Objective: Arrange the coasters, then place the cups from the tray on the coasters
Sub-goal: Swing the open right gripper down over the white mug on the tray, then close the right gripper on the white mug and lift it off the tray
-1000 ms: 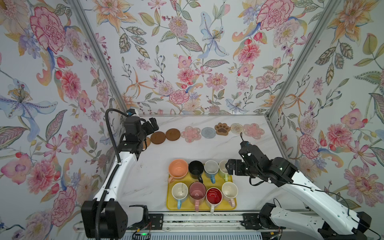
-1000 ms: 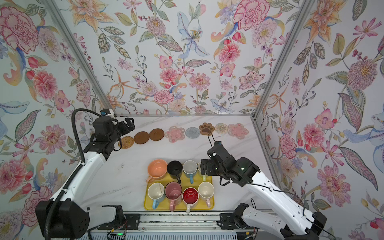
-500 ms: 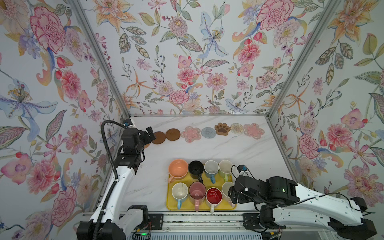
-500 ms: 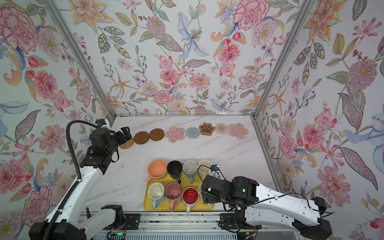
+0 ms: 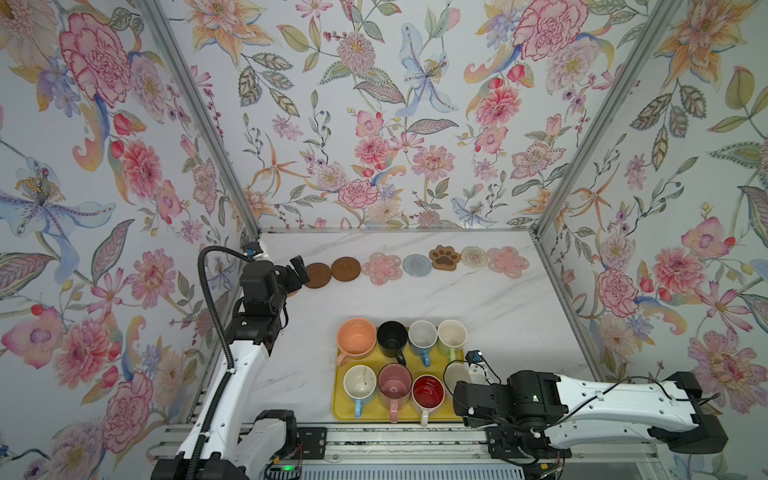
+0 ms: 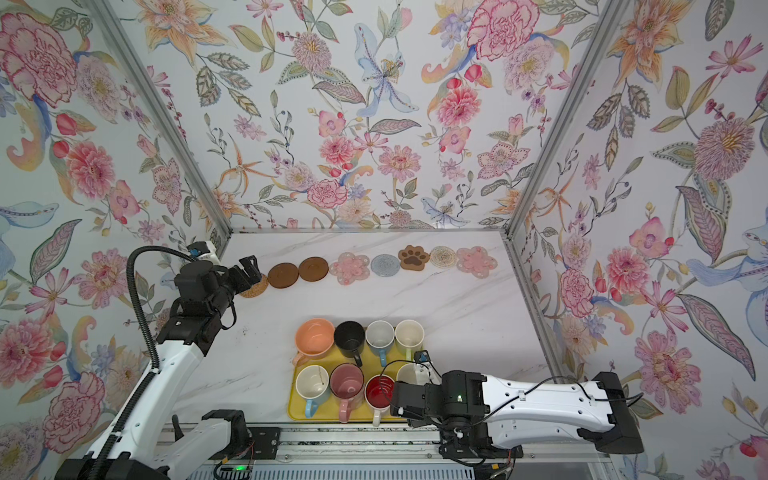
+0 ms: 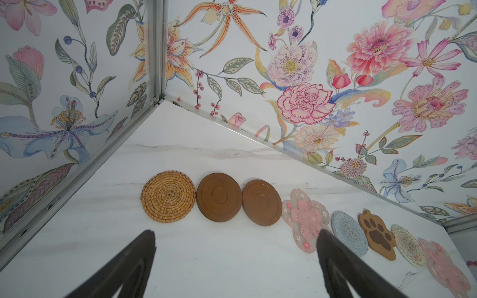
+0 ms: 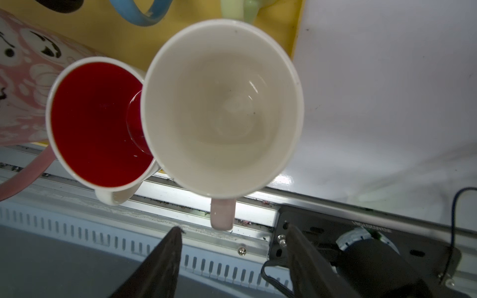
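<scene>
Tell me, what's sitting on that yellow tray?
Eight mugs stand on the yellow tray, four per row. The right arm covers most of the pink-handled white mug in both top views; the right wrist view shows it empty.

Bright, even light, soft shadows, edge distortion in wrist views, perhaps slight close-up blur.

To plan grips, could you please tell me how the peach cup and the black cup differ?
The peach cup is clearly wider than the black cup. Its inside is pale orange; the black cup's is dark. Both stand upright, side by side in the far row of the tray.
</scene>
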You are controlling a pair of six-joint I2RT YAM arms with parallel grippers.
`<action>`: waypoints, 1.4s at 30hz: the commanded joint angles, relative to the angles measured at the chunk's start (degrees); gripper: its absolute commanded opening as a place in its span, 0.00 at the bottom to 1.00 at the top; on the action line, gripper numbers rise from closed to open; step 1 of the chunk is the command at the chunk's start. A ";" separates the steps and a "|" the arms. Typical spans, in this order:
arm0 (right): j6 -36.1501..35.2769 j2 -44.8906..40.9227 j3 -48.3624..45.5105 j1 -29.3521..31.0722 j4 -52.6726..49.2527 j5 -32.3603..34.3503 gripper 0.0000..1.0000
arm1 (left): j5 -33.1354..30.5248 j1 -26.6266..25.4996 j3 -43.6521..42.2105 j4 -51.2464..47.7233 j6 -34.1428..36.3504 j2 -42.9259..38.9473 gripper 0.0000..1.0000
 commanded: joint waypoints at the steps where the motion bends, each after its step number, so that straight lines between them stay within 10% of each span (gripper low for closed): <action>1: 1.65 1.57 -0.92 0.24 1.13 1.07 0.59 | -0.29 0.45 -0.78 0.22 -0.44 -1.05 0.99; 42: -6.40 10.20 -4.42 -4.50 6.88 1.12 0.29 | 1.13 1.08 -2.10 1.02 -0.98 -3.16 0.99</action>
